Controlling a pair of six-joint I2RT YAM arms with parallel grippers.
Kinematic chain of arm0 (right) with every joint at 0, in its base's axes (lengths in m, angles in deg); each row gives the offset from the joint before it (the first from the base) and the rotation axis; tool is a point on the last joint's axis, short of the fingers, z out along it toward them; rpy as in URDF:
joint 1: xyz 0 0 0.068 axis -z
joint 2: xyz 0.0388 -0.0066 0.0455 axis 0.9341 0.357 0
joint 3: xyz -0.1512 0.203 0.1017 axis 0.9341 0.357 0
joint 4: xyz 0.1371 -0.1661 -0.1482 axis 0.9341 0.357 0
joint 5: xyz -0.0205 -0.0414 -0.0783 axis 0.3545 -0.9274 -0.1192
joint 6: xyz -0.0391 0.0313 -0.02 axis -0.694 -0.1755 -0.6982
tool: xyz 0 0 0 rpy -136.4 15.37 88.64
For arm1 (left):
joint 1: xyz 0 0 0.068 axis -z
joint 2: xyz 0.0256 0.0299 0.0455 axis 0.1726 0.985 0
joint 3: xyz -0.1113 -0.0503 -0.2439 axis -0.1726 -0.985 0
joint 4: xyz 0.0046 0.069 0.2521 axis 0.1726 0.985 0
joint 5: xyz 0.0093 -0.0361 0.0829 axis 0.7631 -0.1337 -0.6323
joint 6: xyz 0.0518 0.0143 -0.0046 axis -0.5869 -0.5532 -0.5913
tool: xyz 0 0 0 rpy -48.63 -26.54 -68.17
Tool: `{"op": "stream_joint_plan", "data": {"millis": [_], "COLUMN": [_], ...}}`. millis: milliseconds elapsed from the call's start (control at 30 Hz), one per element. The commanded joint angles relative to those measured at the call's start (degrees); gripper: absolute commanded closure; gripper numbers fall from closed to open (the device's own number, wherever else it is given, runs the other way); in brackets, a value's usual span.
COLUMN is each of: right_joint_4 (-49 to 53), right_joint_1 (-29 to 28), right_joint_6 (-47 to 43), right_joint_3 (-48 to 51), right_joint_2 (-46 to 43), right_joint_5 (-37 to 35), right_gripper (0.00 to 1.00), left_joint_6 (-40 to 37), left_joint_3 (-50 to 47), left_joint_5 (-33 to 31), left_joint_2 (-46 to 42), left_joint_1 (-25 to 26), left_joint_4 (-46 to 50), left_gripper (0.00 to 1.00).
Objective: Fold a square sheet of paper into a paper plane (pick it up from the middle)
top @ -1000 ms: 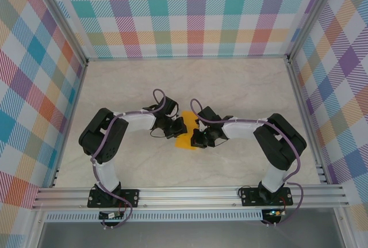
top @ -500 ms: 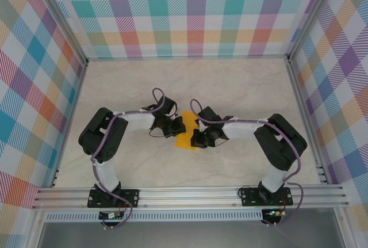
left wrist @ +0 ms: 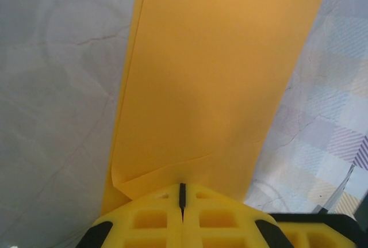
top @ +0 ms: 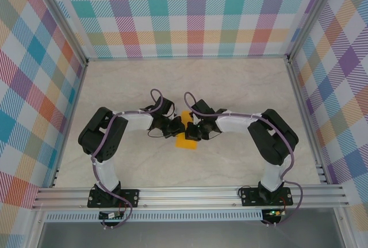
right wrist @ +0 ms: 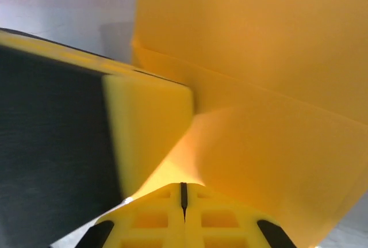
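Observation:
The orange-yellow sheet of paper (top: 184, 141) lies folded into a narrow strip on the table's middle, between the two grippers. In the left wrist view the strip (left wrist: 218, 69) runs away from my left gripper (left wrist: 182, 186), whose jaws are shut, their tips resting on the paper's near end beside a small crease. My left gripper (top: 177, 128) and right gripper (top: 191, 132) almost touch above the sheet. My right gripper (right wrist: 183, 184) is shut on a raised flap of the paper (right wrist: 259, 46), which curves up to its tips. A left finger (right wrist: 149, 121) stands close at its left.
The pale marble-patterned table (top: 241, 87) is walled by checked panels on three sides, with aluminium posts at the corners. An aluminium rail (top: 190, 193) carrying both arm bases runs along the near edge.
My right gripper has moved left towards the left gripper, covering more of the paper. The left gripper has barely shifted.

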State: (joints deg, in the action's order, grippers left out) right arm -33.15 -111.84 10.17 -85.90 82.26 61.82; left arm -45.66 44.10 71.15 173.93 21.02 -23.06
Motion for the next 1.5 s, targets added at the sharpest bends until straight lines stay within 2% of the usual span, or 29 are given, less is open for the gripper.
{"op": "stream_joint_plan", "data": {"millis": [0,633,833,967,1133,1200,1367,1467], "right_joint_4": [1.35,1.85,5.22,4.66,1.52,1.12,-0.75,-2.18], "right_joint_1": [-0.31,-0.31,-0.3,-0.22,0.55,1.2,5.1,7.68], "right_joint_6": [0.69,-0.87,-2.11,-0.2,2.81,3.86,4.68,2.26], "right_joint_3": [-1.91,19.02,18.71,15.49,12.67,11.61,9.71,7.88], "right_joint_2": [3.02,-8.18,-14.75,-20.01,-21.56,-21.14,-18.59,-15.33], "right_joint_5": [-1.74,2.01,-0.68,-5.18,-8.04,-9.31,-7.92,-3.75], "right_gripper": [0.96,0.95,0.95,0.93,0.85,0.76,0.58,0.55], "left_joint_6": [0.56,1.28,0.87,0.63,0.77,1.5,3.49,5.38], "left_joint_3": [-2.05,-2.16,-1.14,0.82,5.7,7.23,5.82,2.01], "left_joint_5": [-4.68,-8.57,-7.26,-5.81,-2.91,-2.94,-7.15,-9.74], "left_joint_2": [4.32,4.79,4.82,3.92,0.72,-1.44,-6.59,-9.62], "left_joint_1": [-0.2,-0.29,-0.24,0.19,1.09,1.32,1.37,1.38], "left_joint_4": [2.54,5.28,4.8,4.35,4.42,4.78,5.92,4.47], "left_gripper": [0.97,0.98,0.97,0.96,0.9,0.83,0.7,0.67]}}
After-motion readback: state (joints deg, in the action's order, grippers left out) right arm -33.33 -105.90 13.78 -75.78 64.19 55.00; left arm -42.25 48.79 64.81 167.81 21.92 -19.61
